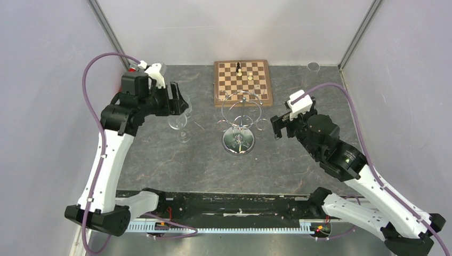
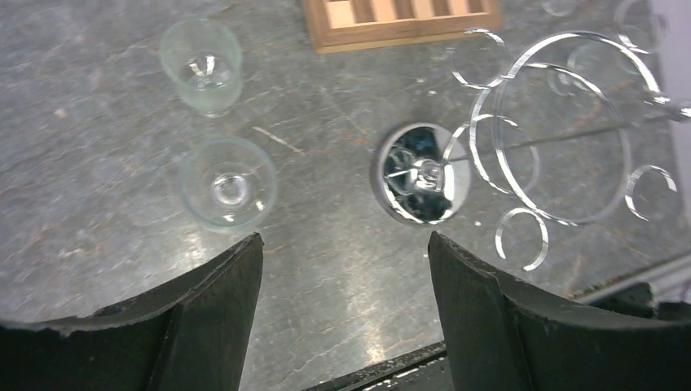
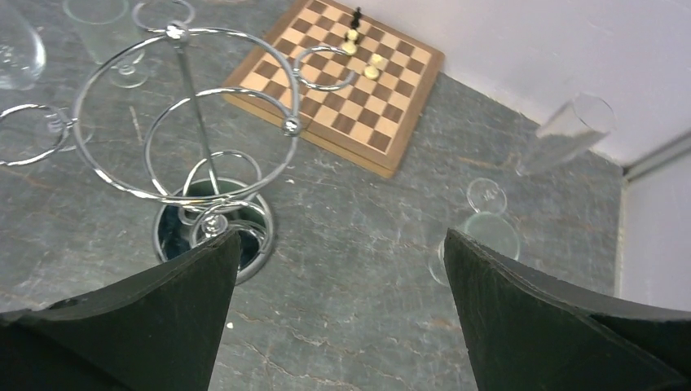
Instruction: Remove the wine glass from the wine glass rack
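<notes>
In the left wrist view, the top edge is cutting off most of the chessboard (image 2: 399, 20), and the right edge is cropping the wine glass rack (image 2: 554, 138). In the right wrist view, the left edge is slicing through a wine glass (image 3: 15, 49), the top edge is trimming a second glass (image 3: 102, 28), and a finger (image 3: 554, 326) of the right tool (image 3: 338, 244) is hiding part of a small glass (image 3: 489, 232). From above, the chess pieces (image 1: 238, 68) are showing too small to identify, and the left tool (image 1: 180, 101) is partly covering the clear glasses (image 1: 179, 122) beside it.
</notes>
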Robot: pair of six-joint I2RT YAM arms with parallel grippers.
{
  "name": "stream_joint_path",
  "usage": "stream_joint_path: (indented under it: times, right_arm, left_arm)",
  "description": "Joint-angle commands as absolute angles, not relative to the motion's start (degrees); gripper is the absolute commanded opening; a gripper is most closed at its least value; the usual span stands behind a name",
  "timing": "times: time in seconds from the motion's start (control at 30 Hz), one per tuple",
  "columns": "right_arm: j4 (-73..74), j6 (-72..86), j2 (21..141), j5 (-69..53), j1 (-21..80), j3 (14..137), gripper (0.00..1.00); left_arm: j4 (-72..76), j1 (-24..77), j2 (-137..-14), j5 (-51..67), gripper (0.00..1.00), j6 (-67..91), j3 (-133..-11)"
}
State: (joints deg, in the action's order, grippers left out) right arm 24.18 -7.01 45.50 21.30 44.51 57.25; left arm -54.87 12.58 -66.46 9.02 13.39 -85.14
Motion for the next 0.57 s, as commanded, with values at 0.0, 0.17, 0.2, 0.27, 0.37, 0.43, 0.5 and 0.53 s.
stream_joint_path:
  times: [0.0,0.17,0.2,0.27,0.37,0.43,0.5,0.53]
  right_arm:
    - [25.6,-3.3,45.8,29.4,44.6,60.9,0.98]
    - [26.3,-2.1,44.6,34.4,44.6,60.9,0.98]
    - [26.4,-1.9,44.2,34.9,44.6,60.7,0.98]
    - [26.4,-1.9,43.2,35.8,44.5,60.1,0.98]
    - [27.1,-1.6,42.1,37.4,44.6,59.4,0.98]
    - [27.7,-1.7,42.0,37.9,44.6,59.2,0.98]
    - [28.6,-1.1,42.4,39.7,44.6,59.2,0.98]
    - [28.7,-1.0,42.4,40.1,44.6,59.1,0.98]
  left_arm:
    - [-49.2,12.6,-62.7,17.9,0.80,11.5,-83.5]
    - [-46.9,12.7,-59.3,18.4,0.80,11.9,-82.5]
    - [-46.6,12.7,-58.8,18.3,0.80,11.8,-82.3]
    - [-45.9,12.7,-57.6,18.2,0.80,11.8,-81.7]
    - [-45.5,12.7,-56.7,18.2,0.80,11.8,-80.7]
    - [-45.3,12.7,-56.4,17.3,0.80,11.8,-80.2]
    - [-45.3,12.7,-56.2,16.8,0.80,11.8,-80.1]
    - [-45.3,12.7,-56.2,16.8,0.80,11.9,-80.1]
